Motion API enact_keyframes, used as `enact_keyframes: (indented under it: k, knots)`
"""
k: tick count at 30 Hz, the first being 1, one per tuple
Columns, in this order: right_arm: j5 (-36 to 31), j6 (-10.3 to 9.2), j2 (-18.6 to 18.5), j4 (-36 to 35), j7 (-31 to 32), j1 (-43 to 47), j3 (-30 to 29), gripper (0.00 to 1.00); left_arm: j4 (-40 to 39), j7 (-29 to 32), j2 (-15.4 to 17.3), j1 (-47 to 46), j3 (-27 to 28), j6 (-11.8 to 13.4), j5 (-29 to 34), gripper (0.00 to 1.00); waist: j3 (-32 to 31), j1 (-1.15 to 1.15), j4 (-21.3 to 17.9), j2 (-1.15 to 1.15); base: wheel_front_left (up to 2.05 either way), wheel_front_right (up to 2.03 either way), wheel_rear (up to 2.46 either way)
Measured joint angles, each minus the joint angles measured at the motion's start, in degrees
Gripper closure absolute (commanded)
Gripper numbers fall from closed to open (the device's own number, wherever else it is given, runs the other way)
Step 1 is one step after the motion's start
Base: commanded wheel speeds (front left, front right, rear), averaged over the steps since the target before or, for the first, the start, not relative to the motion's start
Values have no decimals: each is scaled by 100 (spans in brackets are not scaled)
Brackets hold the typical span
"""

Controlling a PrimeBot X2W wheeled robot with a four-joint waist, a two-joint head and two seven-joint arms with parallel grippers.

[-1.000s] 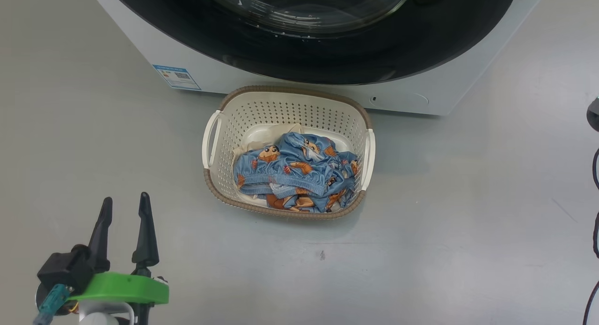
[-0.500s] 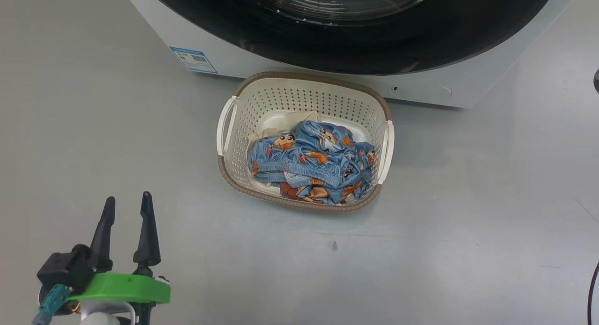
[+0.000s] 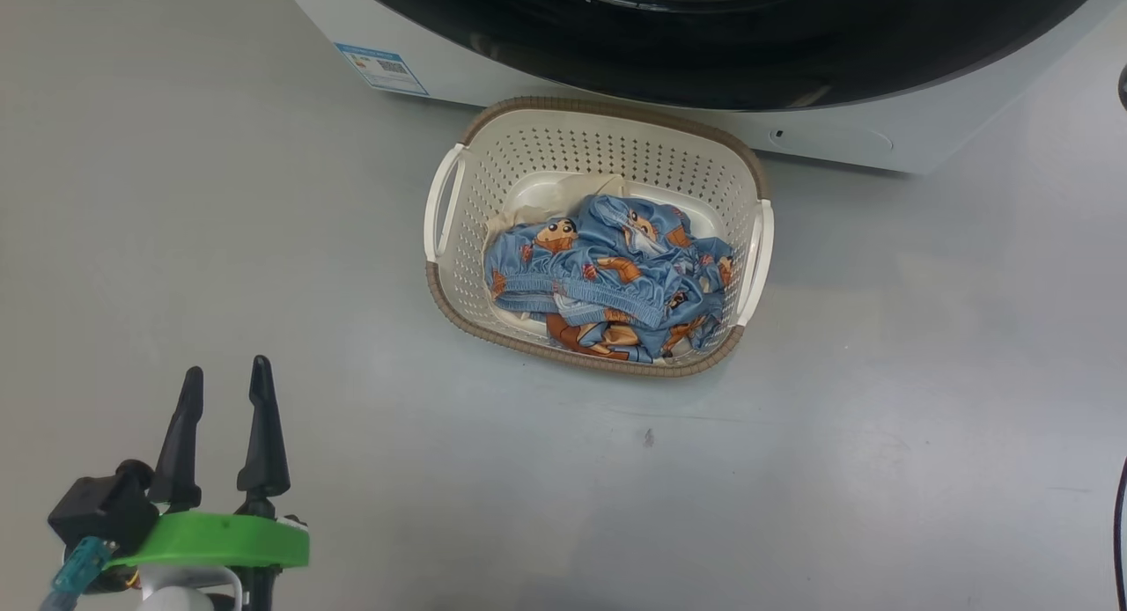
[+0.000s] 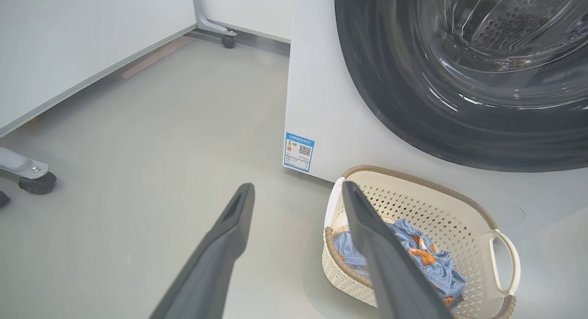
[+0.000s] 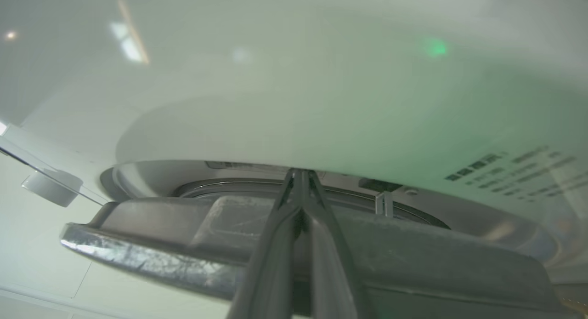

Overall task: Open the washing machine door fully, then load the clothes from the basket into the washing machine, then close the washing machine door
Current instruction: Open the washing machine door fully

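Washing machine [image 4: 317, 80] first: it stands on the grey floor [image 3: 264, 241], and its door [image 3: 748, 65], a glossy black ring around clear glass, looks close to the front, so opening it seems to be the step in hand. The right wrist view suggests a narrow gap behind the door's grey edge, with metal beyond, though that view is blurred and green-tinted and how far the door is ajar cannot be told. The basket [image 3: 616, 153] sits on the floor just below the door, holding the clothes [image 3: 616, 276], blue printed pieces with a cream cloth mostly buried beneath. The right claw [image 5: 299, 172] is pressed together, pinching nothing, its tips at that door edge; the next move probably calls for levering the door outward and swinging it wide without striking the basket. The left claw [image 3: 225, 369] is spread and empty over the floor, well apart from the basket. The head view cuts off the door's upper part, and I cannot make out its handle.
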Motion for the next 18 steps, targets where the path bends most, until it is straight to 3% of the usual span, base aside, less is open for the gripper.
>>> enact_keyframes:
  k: [18]
  knots:
    - [0,1,-27,127,111,-293,103,100,-47,0,-2,-6,80,0,0,0,144,0,-14,0,0,0,0]
